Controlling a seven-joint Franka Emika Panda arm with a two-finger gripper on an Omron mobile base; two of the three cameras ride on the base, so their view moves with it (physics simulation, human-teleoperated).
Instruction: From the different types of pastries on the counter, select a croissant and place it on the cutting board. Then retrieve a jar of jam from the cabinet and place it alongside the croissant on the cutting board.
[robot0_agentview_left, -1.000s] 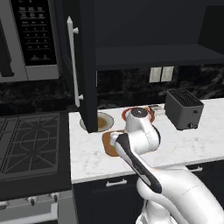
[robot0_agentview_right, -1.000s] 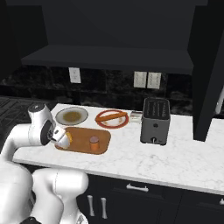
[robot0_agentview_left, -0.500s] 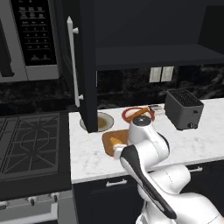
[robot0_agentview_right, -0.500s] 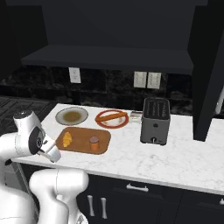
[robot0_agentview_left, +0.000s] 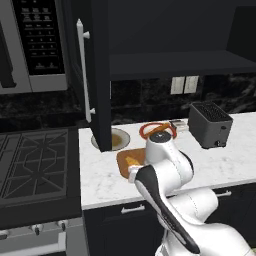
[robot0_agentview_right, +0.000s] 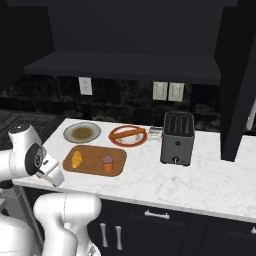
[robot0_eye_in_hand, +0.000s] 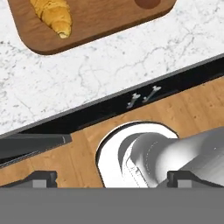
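- Left base view: the croissant (robot0_agentview_left: 131, 161) is lying on the cutting board (robot0_agentview_left: 124, 164), beside the open cabinet (robot0_agentview_left: 102, 75); the arm is hiding most of the board.
- Right base view: the jar of jam (robot0_agentview_right: 107, 164) is standing upright on the board near the croissant, so both placements are looking done; the gripper (robot0_agentview_right: 52, 173) is hanging off the counter (robot0_agentview_right: 200, 180) edge, apparently carrying nothing.
- Hand view: the fingertips (robot0_eye_in_hand: 40, 178) are sitting well apart and empty. Judging by this, nothing is remaining but pulling clear.

The arm folds low; the hand (robot0_agentview_right: 54, 176) points down, fingers apparently spread, empty.
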